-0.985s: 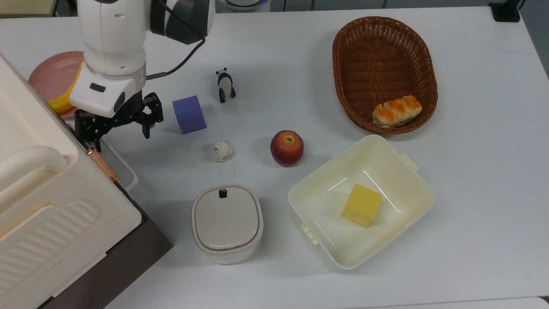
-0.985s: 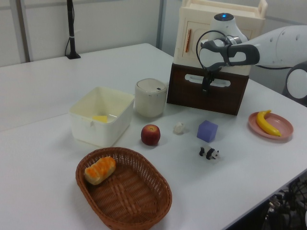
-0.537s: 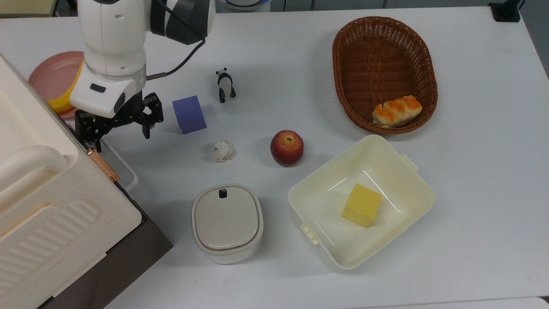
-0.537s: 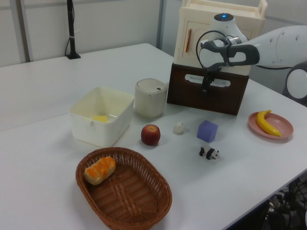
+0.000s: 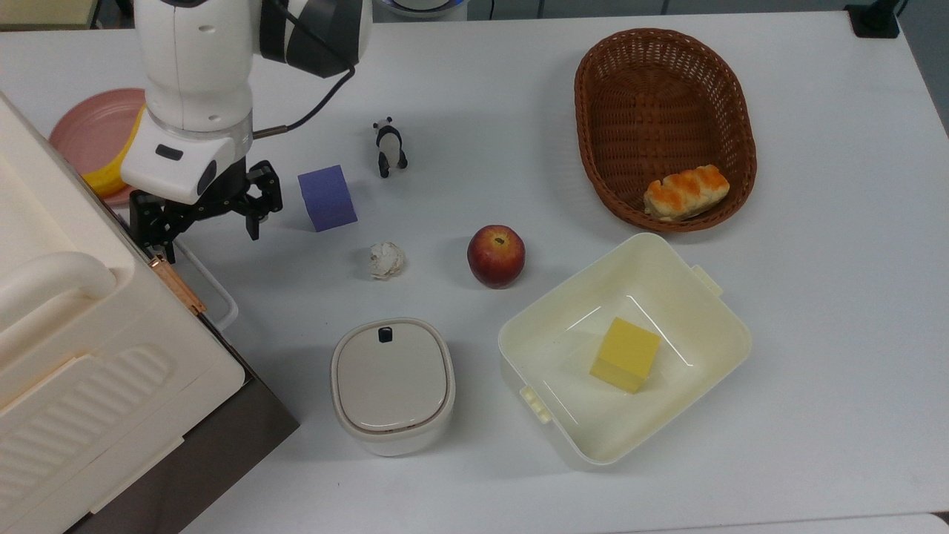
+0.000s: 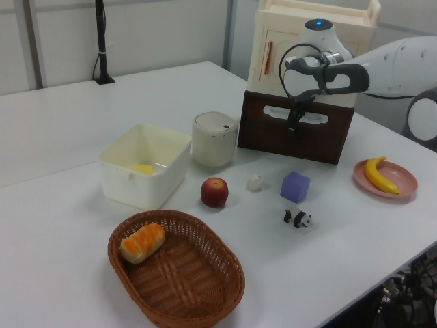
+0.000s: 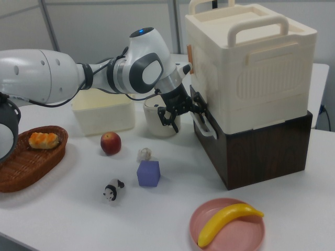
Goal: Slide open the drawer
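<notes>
Drawer point(image 7: 251, 149) closed under the cream cabinet point(image 7: 251, 68) at nine o'clock of the table point(image 5: 815, 297) in the top view, gripper point(image 5: 204, 215) at its white handle point(image 5: 215, 293), jaws spread wide, gripping nothing, purple cube point(image 5: 327, 197) at the gripper's three o'clock.

Tabletop from the top view, cabinet at nine o'clock.
Apple point(image 5: 495, 255) at centre; basket point(image 5: 615, 191) with bread point(image 5: 686, 192) at two o'clock; tub point(image 5: 693, 382) holding a block point(image 5: 625, 354) at four; lidded pot point(image 5: 391, 384) at seven; cube point(image 5: 327, 197) and panda point(image 5: 388, 147) toward ten.
</notes>
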Controlling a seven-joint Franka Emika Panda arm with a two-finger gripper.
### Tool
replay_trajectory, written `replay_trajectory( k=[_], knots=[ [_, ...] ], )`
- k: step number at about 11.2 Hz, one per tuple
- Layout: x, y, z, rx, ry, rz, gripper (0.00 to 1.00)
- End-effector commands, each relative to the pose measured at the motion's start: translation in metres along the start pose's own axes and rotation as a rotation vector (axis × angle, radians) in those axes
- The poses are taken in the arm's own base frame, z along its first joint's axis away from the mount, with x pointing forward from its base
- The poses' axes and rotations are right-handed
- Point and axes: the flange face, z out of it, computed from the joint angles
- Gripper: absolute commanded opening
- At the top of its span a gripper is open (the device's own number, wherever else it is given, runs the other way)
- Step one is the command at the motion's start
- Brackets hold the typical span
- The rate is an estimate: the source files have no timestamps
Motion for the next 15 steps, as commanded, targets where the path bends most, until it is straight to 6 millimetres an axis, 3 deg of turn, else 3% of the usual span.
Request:
replay_trajectory(
  k=[1, 5, 6, 7, 15],
  knots=[
    [-0.0020, 0.0156, 0.0044, -0.044, 0.021, -0.013, 1.00],
    [-0.0019, 0.0155, 0.0053, -0.045, 0.021, -0.015, 0.98],
    [-0.0021, 0.0153, 0.0049, -0.045, 0.021, -0.015, 0.94],
    [-0.0021, 0.0153, 0.0049, -0.045, 0.021, -0.015, 0.84],
    [-0.0030, 0.0160, 0.0052, -0.043, 0.020, -0.011, 0.83]
  ],
)
